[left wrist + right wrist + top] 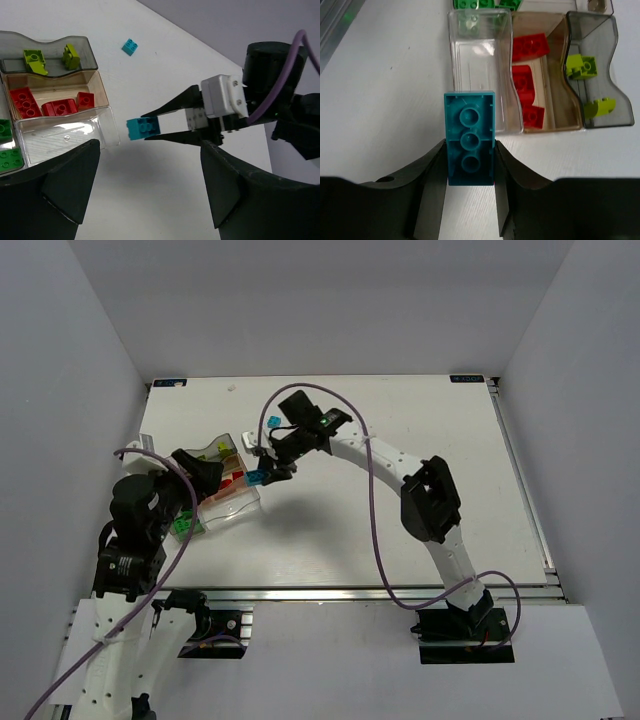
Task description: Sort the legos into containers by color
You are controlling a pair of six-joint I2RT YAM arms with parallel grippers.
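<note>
My right gripper (470, 146) is shut on a cyan lego (469, 145), held by its long sides with the hollow underside toward the wrist camera. In the left wrist view this cyan lego (142, 128) hangs just right of the clear tray's (107, 132) empty compartment, not over it. The tray's other compartments hold red legos (50, 104), lime legos (35, 59) and green legos (7, 150). A second, small cyan lego (130, 46) lies alone on the table beyond the tray. My left gripper (150, 150) stands open and empty beside the tray (235, 502).
The white table (420, 420) stretches to the right of the tray. The right arm (430, 495) arcs across the middle with its purple cable. Grey walls enclose the table on three sides.
</note>
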